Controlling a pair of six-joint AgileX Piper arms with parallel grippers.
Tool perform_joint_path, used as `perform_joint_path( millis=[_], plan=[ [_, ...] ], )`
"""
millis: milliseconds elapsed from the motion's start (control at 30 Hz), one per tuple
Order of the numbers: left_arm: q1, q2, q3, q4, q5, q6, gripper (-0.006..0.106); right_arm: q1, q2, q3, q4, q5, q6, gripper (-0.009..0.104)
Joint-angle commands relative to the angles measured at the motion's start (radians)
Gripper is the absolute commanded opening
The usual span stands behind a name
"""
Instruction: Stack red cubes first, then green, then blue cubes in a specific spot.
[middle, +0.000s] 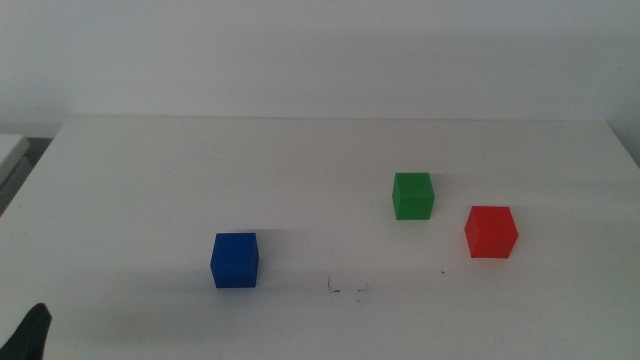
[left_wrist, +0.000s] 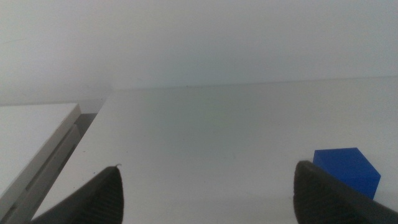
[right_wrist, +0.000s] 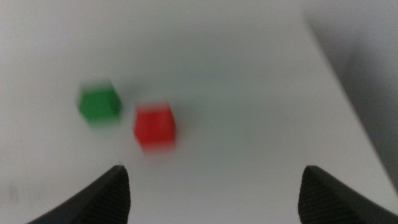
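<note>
At the far left of the middle view only a dark tip of my left pincer (middle: 30, 335) shows, low at the bottom corner of the white table (middle: 150, 170). In my left wrist view its two jaws stand wide apart with nothing between them, so it is released. Beside the table on that side lies a pale flat board (left_wrist: 37, 134), separated from the table edge by a narrow gap.

Next comes the blue cube (middle: 235, 260), standing alone on the table, left of the centre. My left wrist view shows the same cube (left_wrist: 348, 171) just beyond one jaw, not between the jaws.

To the right of the blue cube, a little nearer to the front edge, is the marked spot (middle: 345, 289), a few faint dark scribbles on the white surface. Nothing stands on it, and no cube touches it.

Further right is the green cube (middle: 413, 195), set farther back. The red cube (middle: 491, 232) is near it, to the right and somewhat closer to the front; the two are apart, not touching. A small dark dot (middle: 443, 271) lies in front of them.

My right pincer (right_wrist: 214, 193) does not appear in the middle view. Its own view is blurred, but the jaws are clearly spread and hold nothing, and both the green cube (right_wrist: 99, 104) and the red cube (right_wrist: 155, 126) lie ahead of them on open table.
</note>
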Motion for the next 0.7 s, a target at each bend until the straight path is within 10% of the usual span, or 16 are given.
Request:
perform_joint_path(
  millis=[0, 667],
  plan=[
    [0.0, -0.002, 0.0, -0.002, -0.013, 0.0, 0.094, 0.001, 0.089, -0.084, -0.007, 0.193, -0.008, 0.092],
    [0.0, -0.002, 0.0, -0.002, -0.013, 0.0, 0.094, 0.001, 0.193, -0.113, 0.036, 0.192, -0.018, 0.092]
  ],
)
